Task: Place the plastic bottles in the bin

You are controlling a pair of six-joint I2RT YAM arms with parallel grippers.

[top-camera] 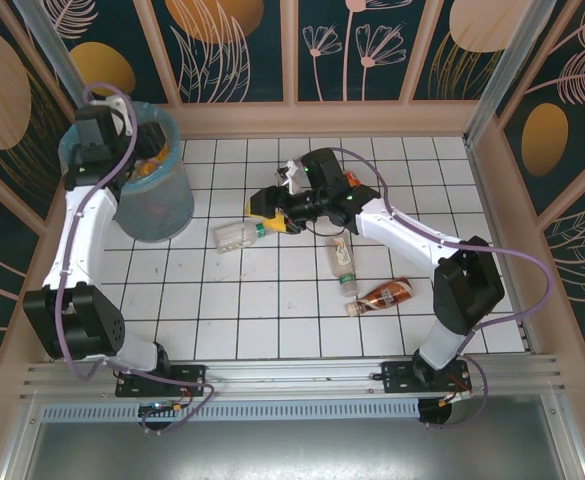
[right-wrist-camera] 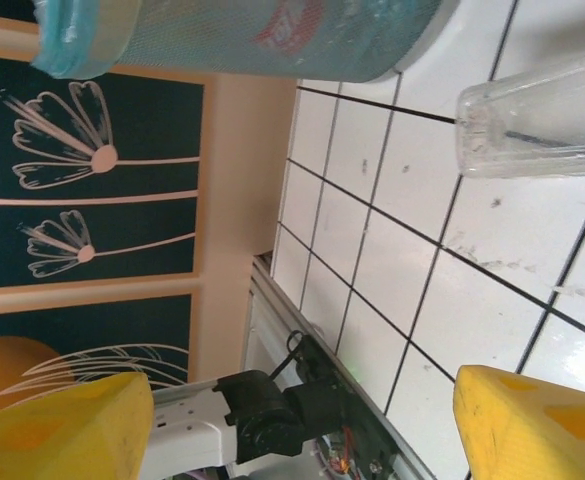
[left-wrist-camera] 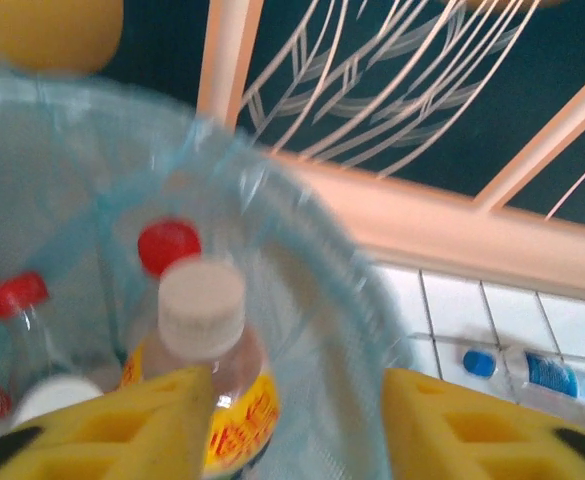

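left jaws: left gripper [left-wrist-camera: 292, 432] has its yellow fingers [left-wrist-camera: 102, 430] apart, clamped on nothing.
between left fingers: white-capped bottle [left-wrist-camera: 210, 340] with a yellow-and-red label, up against the finger on the wrist view's left. There is a wide gap to the other finger. The frame is blurred, so I can't tell if it actually touches.
left gripper position: over the mouth of the bin [top-camera: 157, 205], which stands at the far-left corner of the tiled table [top-camera: 272, 310].
in bin: red-capped bottle [left-wrist-camera: 14, 300] at the left, a second red cap [left-wrist-camera: 169, 245] behind the white-capped one, and the light-blue liner bag [left-wrist-camera: 302, 300] around them.
beside bin: blue-labelled bottle [left-wrist-camera: 537, 372] with a blue cap, lying on the tiles near the back wall.
right jaws: right gripper [right-wrist-camera: 297, 425] is wide apart, with nothing between the fingers.
right gripper position: mid-table, aimed toward the bin.
nearest bottle: clear bottle [top-camera: 237, 235] on its side just ahead of the right fingers and apart from them, between that gripper and the bin.
other bottles: green-capped bottle [top-camera: 343, 262] lying under the right forearm; brown-labelled bottle [top-camera: 384, 295] just beyond it, toward the near right.
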